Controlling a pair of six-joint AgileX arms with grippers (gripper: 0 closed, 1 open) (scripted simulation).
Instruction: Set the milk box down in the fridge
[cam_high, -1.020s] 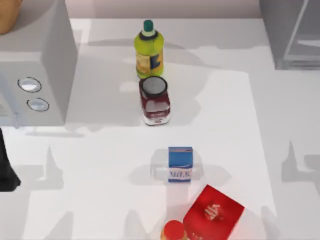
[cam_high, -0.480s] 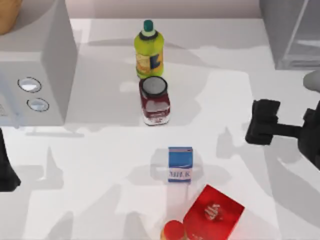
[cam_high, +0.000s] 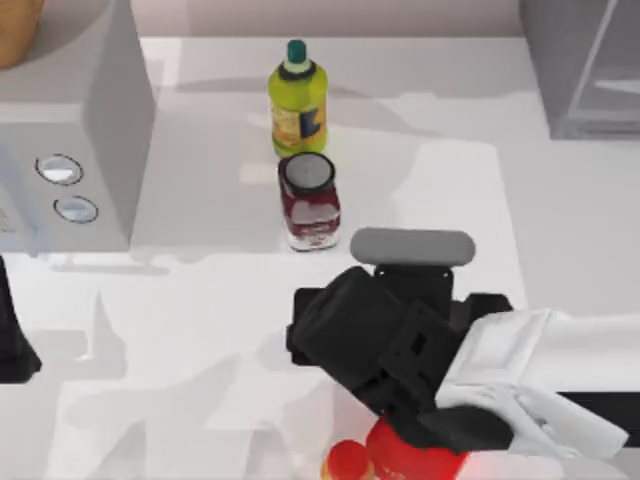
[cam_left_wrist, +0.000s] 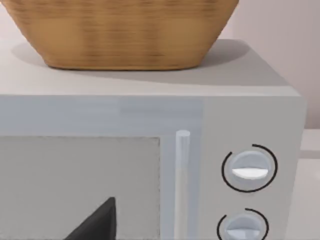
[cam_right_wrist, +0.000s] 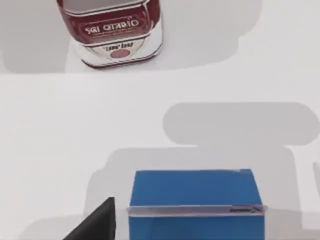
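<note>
Swung in since earlier, right gripper (cam_high: 335, 335) hovers above the milk box (cam_right_wrist: 195, 202); jaws' opening indiscernible.

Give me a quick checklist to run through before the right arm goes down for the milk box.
1. Right gripper above the milk box, per the right wrist view: ok.
2. Milk box upright on the table: ok.
3. Jar standing apart from the milk box: ok.
4. Right jaws open wide enough for the box: cannot tell.
5. Red box near the arm, clearance: cannot tell.
6. Left arm parked at the table's left edge, out of the way: ok.
</note>
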